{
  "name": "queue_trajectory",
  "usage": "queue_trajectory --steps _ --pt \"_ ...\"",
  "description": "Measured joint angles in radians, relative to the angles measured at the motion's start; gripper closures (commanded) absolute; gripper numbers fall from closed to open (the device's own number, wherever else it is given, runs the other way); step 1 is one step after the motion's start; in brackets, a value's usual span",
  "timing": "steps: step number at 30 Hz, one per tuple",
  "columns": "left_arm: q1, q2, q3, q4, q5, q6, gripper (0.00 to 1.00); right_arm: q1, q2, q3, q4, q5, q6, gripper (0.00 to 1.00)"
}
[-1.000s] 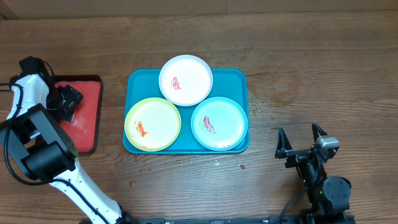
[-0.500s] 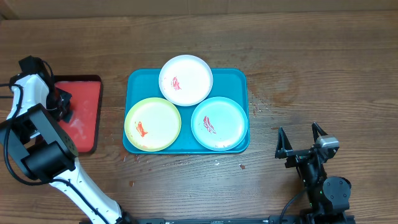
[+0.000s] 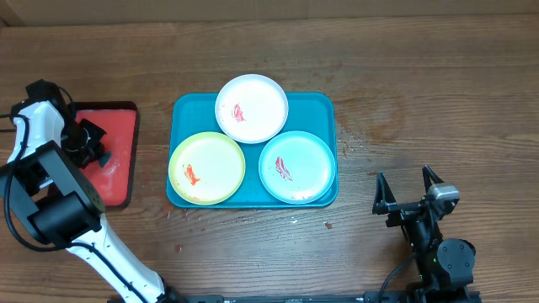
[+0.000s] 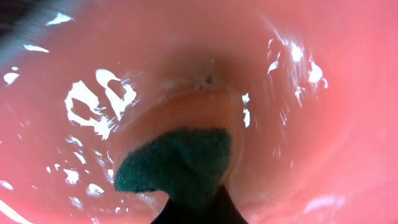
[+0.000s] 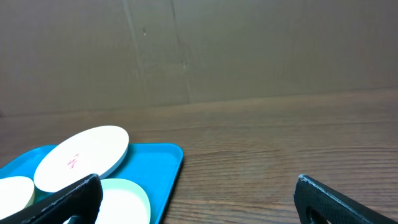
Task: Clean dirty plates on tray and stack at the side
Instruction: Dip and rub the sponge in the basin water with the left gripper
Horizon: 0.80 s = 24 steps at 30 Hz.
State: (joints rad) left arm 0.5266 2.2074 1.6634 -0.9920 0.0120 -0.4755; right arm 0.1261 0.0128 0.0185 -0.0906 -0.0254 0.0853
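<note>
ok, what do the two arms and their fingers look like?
Left arm: white shells, black joints, thin black cable looped alongside. Right arm: all black, small silver-grey module at the wrist, two slim black pointed fingers.

The three plates (image 3: pixel 296 167) nearly fill the tray (image 3: pixel 187 114), rims close together, so little bare tray shows between them; the white one overhangs the far rim. Right of the tray the bench (image 3: pixel 438 101) lies wide and bare. On the left only a narrow strip separates it from the red tray (image 3: pixel 122 160), which the left arm (image 3: pixel 46 172) partly covers.
</note>
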Motion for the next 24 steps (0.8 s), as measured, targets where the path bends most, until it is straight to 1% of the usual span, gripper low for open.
queue_trajectory --steps 1,3,6,12,13,15,16,19,20,21,22,24 --pt "0.0 0.0 0.0 -0.007 0.017 0.025 0.0 0.0 0.0 0.0 0.001 0.0 0.0 0.0" --pt "-0.001 0.0 0.0 -0.016 0.048 0.06 0.0 0.0 0.0 0.0 0.001 0.0 -0.001 0.0" --pt "-0.002 0.001 0.0 -0.011 0.055 0.087 0.0 0.0 0.0 0.0 0.0 0.0 -0.001 0.0" --pt "-0.002 0.001 0.0 0.025 0.004 0.094 0.0 0.0 0.0 0.0 0.0 0.0 0.0 0.0" --pt "-0.002 0.001 0.0 0.032 -0.006 0.093 0.02 0.0 0.0 0.0 0.0 0.0 0.0 0.0" --pt "-0.002 0.001 0.0 0.045 -0.024 0.082 0.15 0.0 0.0 0.0 0.001 0.0 0.0 0.0" --pt "-0.001 0.001 0.0 0.051 -0.03 0.073 0.23 0.0 0.0 0.0 0.001 0.0 0.0 0.0" --pt "-0.001 0.002 0.0 0.069 -0.046 0.05 0.56 0.0 0.0 0.0 0.0 0.0 0.0 0.0" --pt "-0.001 0.002 0.0 0.074 -0.048 0.042 0.73 0.0 0.0 0.0 0.0 0.0 0.0 0.0" --pt "-0.001 0.002 0.0 0.077 -0.051 0.037 0.92 0.0 0.0 0.0 0.001 0.0 0.0 0.0" --pt "-0.001 0.002 0.0 0.077 -0.051 0.031 0.96 0.0 0.0 0.0 0.0 0.0 0.0 0.0" --pt "-0.001 0.002 0.0 0.076 -0.052 0.031 0.96 0.0 0.0 0.0 0.0 0.0 0.0 0.0"
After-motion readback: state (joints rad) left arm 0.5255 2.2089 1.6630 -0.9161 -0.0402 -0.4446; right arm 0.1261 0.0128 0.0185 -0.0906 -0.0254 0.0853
